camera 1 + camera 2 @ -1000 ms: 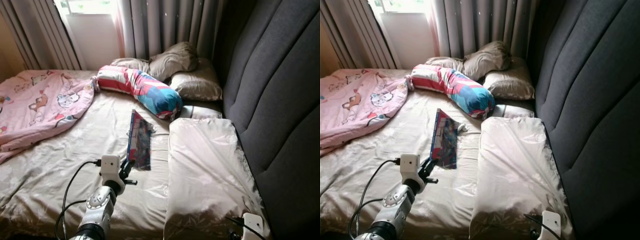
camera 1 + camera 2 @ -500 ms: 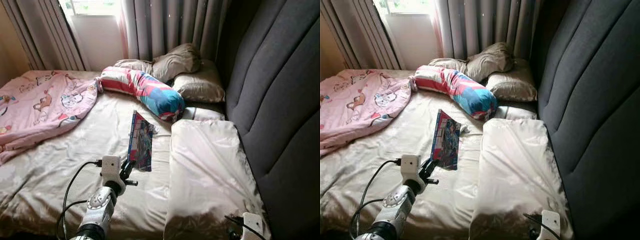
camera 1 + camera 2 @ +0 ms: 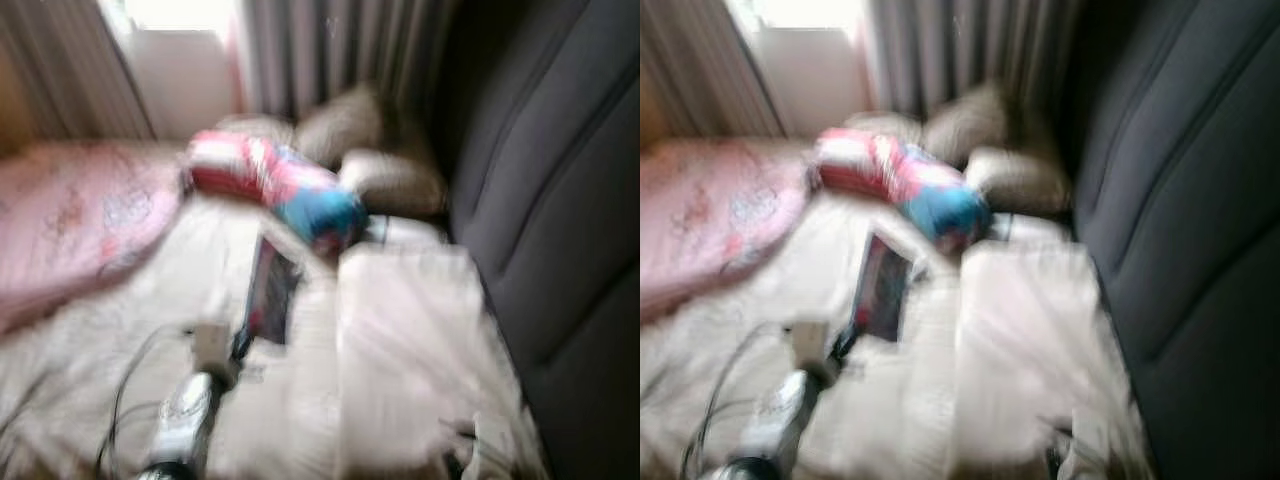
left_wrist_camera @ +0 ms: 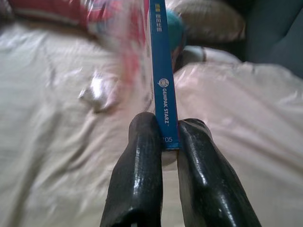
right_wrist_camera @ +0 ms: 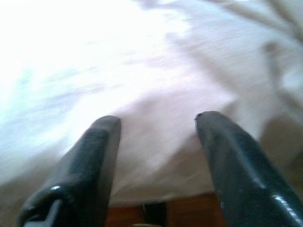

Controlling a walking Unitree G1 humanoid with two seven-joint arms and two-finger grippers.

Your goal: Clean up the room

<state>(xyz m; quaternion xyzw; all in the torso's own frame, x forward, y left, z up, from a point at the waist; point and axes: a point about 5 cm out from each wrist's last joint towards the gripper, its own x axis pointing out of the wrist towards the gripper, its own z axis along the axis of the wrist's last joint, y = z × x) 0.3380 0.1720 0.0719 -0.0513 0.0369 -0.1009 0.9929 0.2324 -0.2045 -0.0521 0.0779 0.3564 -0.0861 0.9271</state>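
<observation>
A thin book with a blue spine (image 4: pixel 161 71) stands on edge above the beige sheet, and my left gripper (image 4: pixel 165 130) is shut on its lower corner. In the blurred head views the book (image 3: pixel 268 290) rises just beyond the left gripper (image 3: pixel 240 345) in the middle of the bed. My right gripper (image 5: pixel 158 123) is open over pale bedding near the bed's edge, with nothing between its fingers. A crumpled scrap of foil or wrapper (image 4: pixel 97 92) lies on the sheet beside the book.
A red, white and blue bolster (image 3: pixel 280 185) and brown pillows (image 3: pixel 350 125) lie at the head of the bed. A pink blanket (image 3: pixel 70 220) covers the left side. A large pale pillow (image 3: pixel 410 340) lies against the dark padded headboard (image 3: pixel 560 200). Curtains hang behind.
The head views have gone blurred and shifted, so the camera is moving. The book stays held on edge in my left gripper.
</observation>
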